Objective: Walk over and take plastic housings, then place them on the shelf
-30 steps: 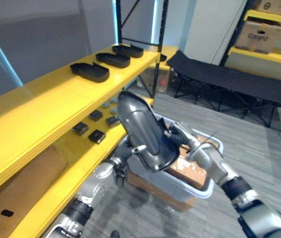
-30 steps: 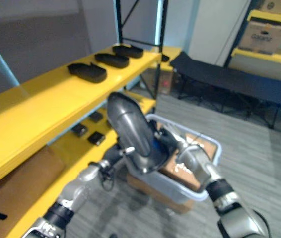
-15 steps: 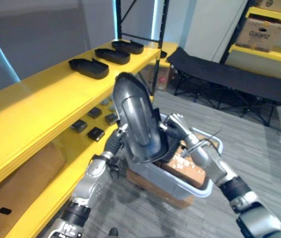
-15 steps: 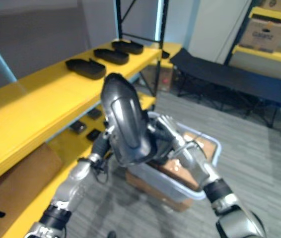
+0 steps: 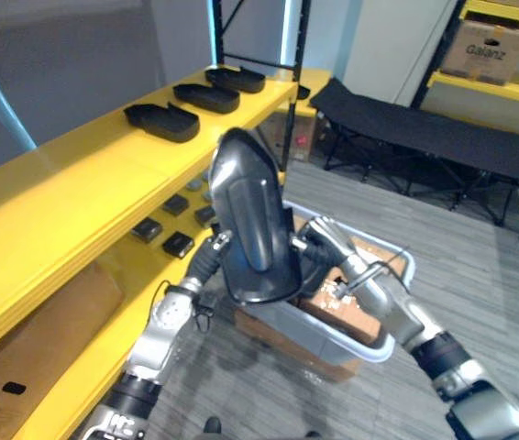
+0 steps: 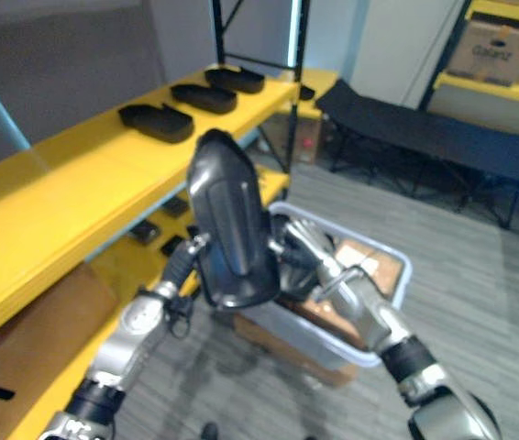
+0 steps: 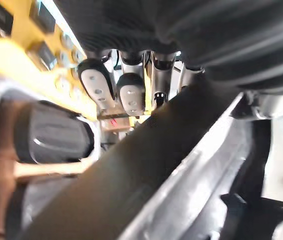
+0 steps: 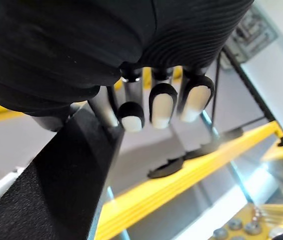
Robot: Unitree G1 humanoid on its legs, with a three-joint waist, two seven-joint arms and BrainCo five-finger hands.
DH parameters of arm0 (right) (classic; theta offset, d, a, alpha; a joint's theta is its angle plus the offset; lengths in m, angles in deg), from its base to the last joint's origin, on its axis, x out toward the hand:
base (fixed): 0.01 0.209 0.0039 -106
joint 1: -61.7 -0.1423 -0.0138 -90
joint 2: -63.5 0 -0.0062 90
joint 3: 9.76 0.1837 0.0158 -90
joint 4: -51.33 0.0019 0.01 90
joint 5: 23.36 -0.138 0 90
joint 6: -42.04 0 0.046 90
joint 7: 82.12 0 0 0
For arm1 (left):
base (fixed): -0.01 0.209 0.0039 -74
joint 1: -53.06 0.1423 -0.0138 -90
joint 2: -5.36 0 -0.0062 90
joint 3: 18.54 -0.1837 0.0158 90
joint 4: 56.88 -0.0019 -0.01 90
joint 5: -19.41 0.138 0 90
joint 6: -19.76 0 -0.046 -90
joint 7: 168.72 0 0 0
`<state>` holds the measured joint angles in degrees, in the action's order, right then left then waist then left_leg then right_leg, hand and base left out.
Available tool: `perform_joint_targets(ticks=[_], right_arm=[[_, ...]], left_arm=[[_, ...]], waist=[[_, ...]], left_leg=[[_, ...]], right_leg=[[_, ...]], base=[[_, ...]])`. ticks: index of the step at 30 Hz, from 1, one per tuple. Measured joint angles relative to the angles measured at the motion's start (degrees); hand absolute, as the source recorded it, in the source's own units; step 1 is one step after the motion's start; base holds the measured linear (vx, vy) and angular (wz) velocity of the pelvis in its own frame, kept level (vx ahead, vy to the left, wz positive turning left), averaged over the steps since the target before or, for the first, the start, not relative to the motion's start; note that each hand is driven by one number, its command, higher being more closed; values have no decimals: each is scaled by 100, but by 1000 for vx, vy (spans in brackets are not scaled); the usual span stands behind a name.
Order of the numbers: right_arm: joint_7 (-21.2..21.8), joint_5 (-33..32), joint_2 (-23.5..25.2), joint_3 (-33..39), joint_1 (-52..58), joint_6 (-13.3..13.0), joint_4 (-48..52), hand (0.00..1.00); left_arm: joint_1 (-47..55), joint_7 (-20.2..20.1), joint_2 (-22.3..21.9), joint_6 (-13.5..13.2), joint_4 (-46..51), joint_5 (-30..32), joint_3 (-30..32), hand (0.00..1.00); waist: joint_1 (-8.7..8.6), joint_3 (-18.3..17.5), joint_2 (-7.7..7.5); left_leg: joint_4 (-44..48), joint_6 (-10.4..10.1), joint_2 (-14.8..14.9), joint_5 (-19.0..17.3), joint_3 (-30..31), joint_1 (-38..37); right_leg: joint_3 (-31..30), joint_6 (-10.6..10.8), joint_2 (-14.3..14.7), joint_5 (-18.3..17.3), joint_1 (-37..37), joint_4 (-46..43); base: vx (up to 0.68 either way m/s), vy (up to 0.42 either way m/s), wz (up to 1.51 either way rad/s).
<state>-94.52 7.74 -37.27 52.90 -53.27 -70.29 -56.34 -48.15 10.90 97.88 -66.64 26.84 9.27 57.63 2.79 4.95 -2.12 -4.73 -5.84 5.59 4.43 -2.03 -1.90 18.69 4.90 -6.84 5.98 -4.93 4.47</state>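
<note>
Yellow boards of the shelf (image 5: 76, 192) fill the left of the frame. Three black housings (image 5: 161, 122) lie in a row along the top board toward the upper left.

Just left of centre, the left hand (image 5: 212, 252) comes up from the lower left. Its fingers (image 7: 95, 82) are curled over one edge of the plastic housing (image 5: 252, 225). This dark grey shell is held on end at the frame's centre, between both hands, level with the shelf's front edge. Right of it, the right hand (image 5: 319, 246) clamps the other side, fingers (image 8: 161, 107) hooked over the rim.

The carry looks done and the placing about to begin. The next move would be to lift the shell above the top board, swing it left and lay it flat on bare board short of the row.

Right of centre sits a grey bin (image 5: 383, 341) with a brown box (image 5: 342, 307) inside. The bin rests on a cardboard carton (image 5: 282, 337).
</note>
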Motion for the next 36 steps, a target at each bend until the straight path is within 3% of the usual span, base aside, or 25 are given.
perform_joint_targets(ticks=[6,7,13,16,20,24,28,36], right_arm=[[-31,0,-45,-75,-30,0,77,100],[-33,0,-51,-98,-54,0,81,0],[-287,-381,-29,-149,-163,-47,385,0],[-381,-770,64,-147,-295,-152,538,0],[-388,-960,277,-125,-258,-143,600,0],[-368,-1303,529,-65,124,32,530,0],[-245,-1523,823,-67,659,20,529,0],[-73,-1687,1150,214,919,-36,392,0]], left_arm=[[-5,8,166,17,-1,130,-70,100],[-8,8,199,16,-1,150,-70,100],[-33,52,334,14,1,146,-294,100],[-42,422,296,-1,6,95,-585,100],[-43,1571,4,-334,84,222,-470,100],[-55,2699,-194,-728,526,1100,-29,100],[-207,3249,-300,-1029,786,1525,190,100],[-291,3793,-758,-1104,1056,1684,225,100]], waist=[[-2,8,14],[-3,12,20],[-13,72,127],[-36,75,157],[-42,75,156],[-20,73,153],[-31,72,150],[-80,69,123]], left_leg=[[2,0,-14,-2,-6,-1],[2,0,-13,-2,-11,-2],[3,-4,0,-18,-58,-1],[3,-5,2,-22,-94,-2],[3,-5,-6,-21,-103,-6],[3,-2,-8,-26,-94,-6],[3,5,-21,-29,-110,-12],[1,6,-18,-30,-173,-55]], right_leg=[[-19,0,3,0,1,2],[-30,-1,3,1,7,2],[-136,-15,2,10,54,9],[-151,-20,3,15,71,3],[-152,-20,2,16,71,0],[-152,-19,0,14,66,-1],[-163,-15,-5,11,66,-1],[-200,-14,-13,2,71,-1]], base=[[0,0,0],[0,0,0],[-9,5,-6],[9,3,-6],[0,0,0],[0,0,0],[0,0,0],[-9,-5,-5]])
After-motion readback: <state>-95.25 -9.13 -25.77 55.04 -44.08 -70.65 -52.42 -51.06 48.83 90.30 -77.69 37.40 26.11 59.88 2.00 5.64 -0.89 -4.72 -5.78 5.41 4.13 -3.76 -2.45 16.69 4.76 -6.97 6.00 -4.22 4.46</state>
